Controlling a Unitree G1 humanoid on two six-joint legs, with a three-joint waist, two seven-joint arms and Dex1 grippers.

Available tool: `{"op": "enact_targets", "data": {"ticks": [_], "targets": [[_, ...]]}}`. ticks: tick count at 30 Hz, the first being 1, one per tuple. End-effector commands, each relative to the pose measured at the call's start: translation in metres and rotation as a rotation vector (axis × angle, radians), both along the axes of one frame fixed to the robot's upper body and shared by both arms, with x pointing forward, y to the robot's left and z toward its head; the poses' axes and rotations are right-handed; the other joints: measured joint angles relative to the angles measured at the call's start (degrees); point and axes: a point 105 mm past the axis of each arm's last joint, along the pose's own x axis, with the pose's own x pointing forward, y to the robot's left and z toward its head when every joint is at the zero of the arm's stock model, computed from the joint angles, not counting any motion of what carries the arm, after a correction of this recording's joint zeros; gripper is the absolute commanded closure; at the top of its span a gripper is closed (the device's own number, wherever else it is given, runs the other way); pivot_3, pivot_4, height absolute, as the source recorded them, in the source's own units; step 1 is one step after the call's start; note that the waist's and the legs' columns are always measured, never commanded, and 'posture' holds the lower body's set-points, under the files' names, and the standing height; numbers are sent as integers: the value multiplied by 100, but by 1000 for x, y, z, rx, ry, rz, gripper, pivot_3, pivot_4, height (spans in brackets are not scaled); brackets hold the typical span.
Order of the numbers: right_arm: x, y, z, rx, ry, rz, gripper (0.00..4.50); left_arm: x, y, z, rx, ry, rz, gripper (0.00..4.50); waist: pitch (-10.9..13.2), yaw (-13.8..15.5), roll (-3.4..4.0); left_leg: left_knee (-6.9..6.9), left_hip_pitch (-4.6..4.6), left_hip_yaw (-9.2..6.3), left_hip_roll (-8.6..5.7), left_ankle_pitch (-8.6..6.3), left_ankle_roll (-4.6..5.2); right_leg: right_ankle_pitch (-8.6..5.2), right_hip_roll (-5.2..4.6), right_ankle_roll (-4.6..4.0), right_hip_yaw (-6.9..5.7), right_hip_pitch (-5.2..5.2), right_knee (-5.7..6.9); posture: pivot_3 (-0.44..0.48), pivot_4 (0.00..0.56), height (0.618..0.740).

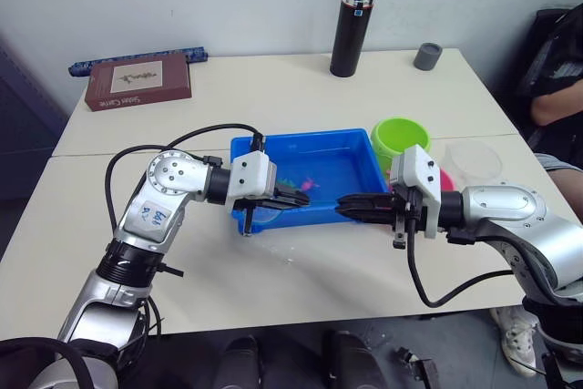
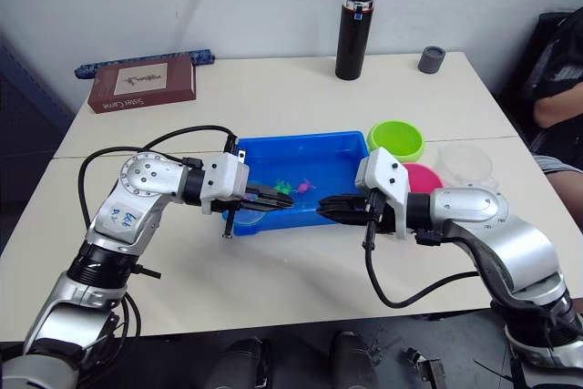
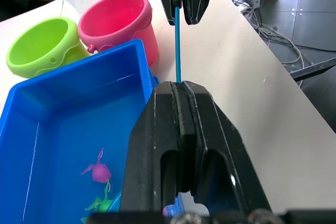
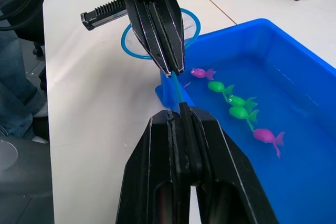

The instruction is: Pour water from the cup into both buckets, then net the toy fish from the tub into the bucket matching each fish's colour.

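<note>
Both grippers are closed on one thin blue net handle (image 3: pixel 177 45), one at each end: the left gripper (image 1: pixel 290 197) pinches it at frame centre, the right gripper (image 1: pixel 357 207) just to its right, fingertips facing. The net's blue hoop (image 4: pixel 160 34) lies behind the left gripper, over the table (image 1: pixel 273 271) at the near-left corner of the tub (image 1: pixel 264 148); the mesh is hard to make out. The blue tub sits mid-frame with water and toy fish (image 4: pixel 236 107), green and magenta, in a loose row. To its right stand the green bucket (image 1: pixel 398 138) and the pink bucket (image 3: pixel 118 19), touching; the clear cup (image 1: pixel 472 159) is beyond them, right of centre. At the top are a black flask (image 1: pixel 354 25), a grey cap (image 1: pixel 427 56), and a brown book (image 1: pixel 138 81).
</note>
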Motion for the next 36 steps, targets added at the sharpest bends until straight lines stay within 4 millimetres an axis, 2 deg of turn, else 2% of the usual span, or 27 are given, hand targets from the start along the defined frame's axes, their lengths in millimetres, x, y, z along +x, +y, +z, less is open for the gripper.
{"op": "enact_targets", "data": {"ticks": [1, 12, 15, 17, 36], "targets": [[-6, 7, 10, 6, -52, 49, 4043, -2, -4, 13, -28, -46, -15, 4500, 0, 0, 0, 0, 0, 0, 0, 0, 0, 0, 0, 0, 0, 0, 0, 0, 150, 740], [-6, 8, 12, 6, -62, 56, 4043, -2, -5, 13, -30, -48, -19, 4500, 0, 0, 0, 0, 0, 0, 0, 0, 0, 0, 0, 0, 0, 0, 1, 0, 150, 740], [-6, 8, 13, 4, -66, 58, 3213, -2, -5, 13, -30, -49, -19, 4500, 0, 0, 0, 1, 0, 0, 0, 0, 0, 0, 0, 0, 0, 0, 1, 0, 150, 740], [-6, 9, 13, 4, -70, 58, 2322, -2, -5, 13, -30, -49, -19, 4500, 0, 0, 0, 1, 0, 0, 0, 0, 0, 0, 0, 0, 0, 0, 1, 0, 150, 740], [-2, 11, 20, -4, -99, 64, 2322, -3, -5, 11, -29, -41, -22, 4500, 0, -1, 0, 2, 0, 0, 0, 0, 0, 0, 0, 0, 0, 0, 4, 0, 150, 740]]}}
